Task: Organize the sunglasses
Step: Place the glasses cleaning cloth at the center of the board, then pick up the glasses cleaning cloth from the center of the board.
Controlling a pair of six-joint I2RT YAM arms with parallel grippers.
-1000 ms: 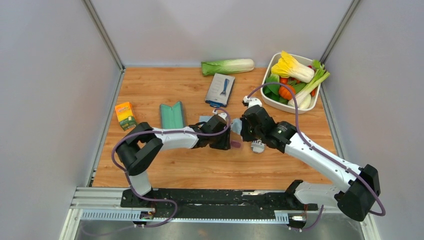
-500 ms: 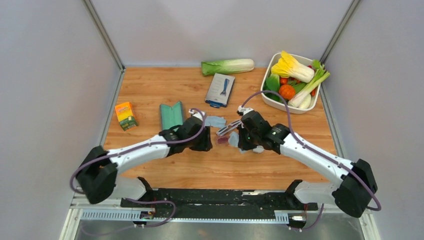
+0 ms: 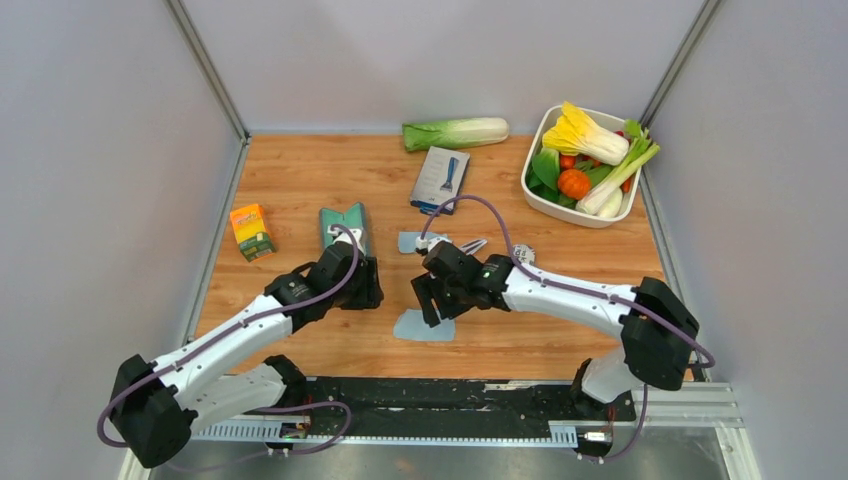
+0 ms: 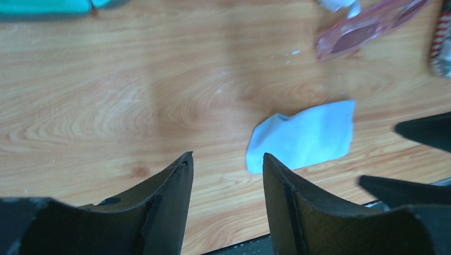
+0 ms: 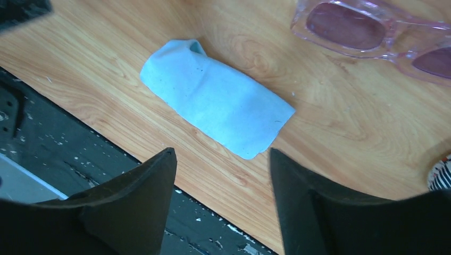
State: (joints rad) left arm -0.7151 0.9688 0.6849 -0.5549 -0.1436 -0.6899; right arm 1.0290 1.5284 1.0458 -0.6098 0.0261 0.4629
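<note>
The sunglasses, with pink-purple lenses and a clear pink frame, lie on the wooden table; they also show in the left wrist view and from above, partly behind my right arm. A light blue cloth lies loose on the table near the front edge. My right gripper hovers open just above the cloth, holding nothing. My left gripper stands open and empty to the left of it. The teal-lined case lies open behind the left gripper.
A white tub of vegetables sits at the back right, a napa cabbage against the back wall, and a blue packet in front of it. A yellow box lies at the left. Another pale blue piece lies beside the sunglasses.
My right gripper has opened and the cloth now lies free on the table. Both arms have swung left, the right one also toward the front edge; the sunglasses rest on the table behind them.
</note>
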